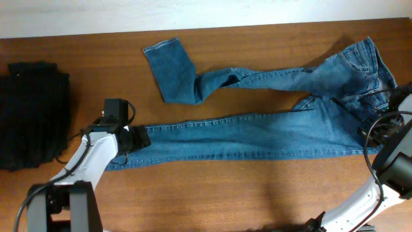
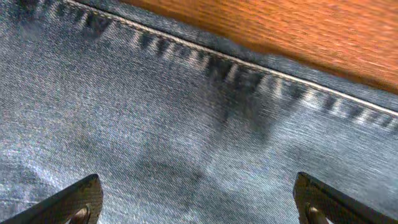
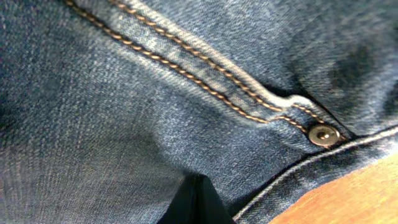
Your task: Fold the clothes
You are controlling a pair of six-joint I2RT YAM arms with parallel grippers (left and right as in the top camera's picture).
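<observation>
The blue denim jeans (image 1: pixel 257 132) lie across the table with the waist at the right. The lower leg runs straight to the left, and the upper leg bends, its cuff (image 1: pixel 170 71) turned over at the back. My left gripper (image 1: pixel 136 138) is over the hem end of the lower leg. In the left wrist view its fingers (image 2: pixel 81 202) stand wide open above flat denim (image 2: pixel 199 124). My right gripper (image 1: pixel 376 129) is at the waist area. In the right wrist view it (image 3: pixel 198 202) is shut, with denim (image 3: pixel 124 124) puckered around its tips, close to a rivet (image 3: pixel 323 134).
A black folded garment pile (image 1: pixel 32 116) sits at the left edge. Bare wooden table (image 1: pixel 257 193) runs along the front, below the jeans. The white wall edge (image 1: pixel 193 13) borders the back.
</observation>
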